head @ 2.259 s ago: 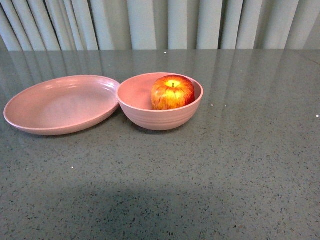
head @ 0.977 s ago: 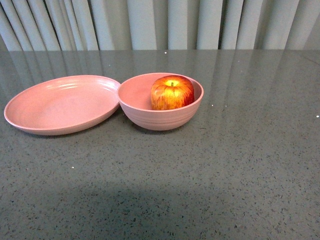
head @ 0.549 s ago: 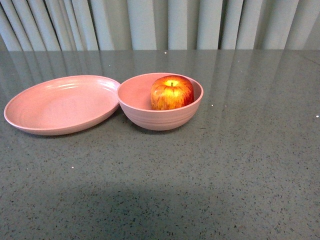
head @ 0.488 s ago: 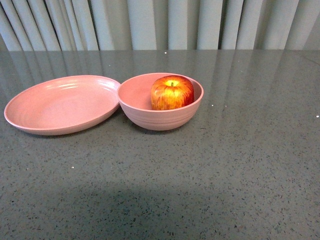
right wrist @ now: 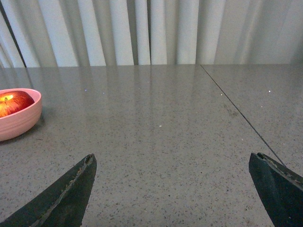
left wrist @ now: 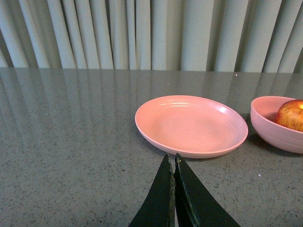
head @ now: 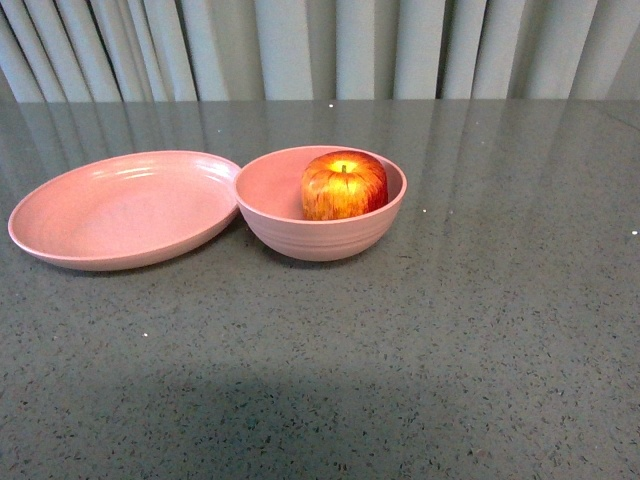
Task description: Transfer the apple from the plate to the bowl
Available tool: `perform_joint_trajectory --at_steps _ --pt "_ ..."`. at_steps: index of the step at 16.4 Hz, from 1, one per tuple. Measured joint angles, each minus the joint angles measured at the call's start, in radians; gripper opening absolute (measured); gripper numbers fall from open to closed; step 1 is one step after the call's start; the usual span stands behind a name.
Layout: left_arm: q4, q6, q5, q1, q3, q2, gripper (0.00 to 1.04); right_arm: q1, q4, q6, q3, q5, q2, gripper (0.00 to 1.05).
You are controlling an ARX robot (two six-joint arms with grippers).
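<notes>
The red apple (head: pixel 344 185) with yellow streaks sits upright inside the deep pink bowl (head: pixel 320 235) at the table's middle. The shallow oval pink plate (head: pixel 120 210) lies empty just left of the bowl, its rim touching or nearly touching the bowl's. Neither gripper shows in the front view. In the left wrist view my left gripper (left wrist: pixel 171 157) is shut and empty, just short of the plate (left wrist: pixel 189 125), with the bowl (left wrist: pixel 274 135) and apple (left wrist: pixel 291 115) at the edge of that view. In the right wrist view my right gripper (right wrist: pixel 173 161) is open and empty over bare table, away from the bowl (right wrist: pixel 16 120) and apple (right wrist: pixel 14 103).
The grey speckled tabletop (head: pixel 450 330) stretches around the dishes. A pleated pale curtain (head: pixel 320 45) stands behind the table's far edge. A thin seam (right wrist: pixel 236 111) runs across the table in the right wrist view.
</notes>
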Motion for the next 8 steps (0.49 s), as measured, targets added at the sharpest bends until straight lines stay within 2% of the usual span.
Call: perform_joint_trajectory --at_steps 2,3,7,8 --pt "-0.043 0.0 0.0 0.0 0.0 -0.034 0.01 0.0 0.0 0.0 0.0 0.0 0.0 0.98" --pt "-0.2 0.0 0.001 0.0 0.001 -0.141 0.01 0.0 0.0 0.0 0.0 0.0 0.0 0.98" --pt "-0.199 0.003 0.0 0.0 0.001 -0.184 0.01 0.0 0.0 0.0 0.0 0.0 0.0 0.98" --pt "-0.199 0.003 0.0 0.0 0.001 -0.184 0.61 0.0 0.0 0.0 0.0 0.0 0.0 0.98"
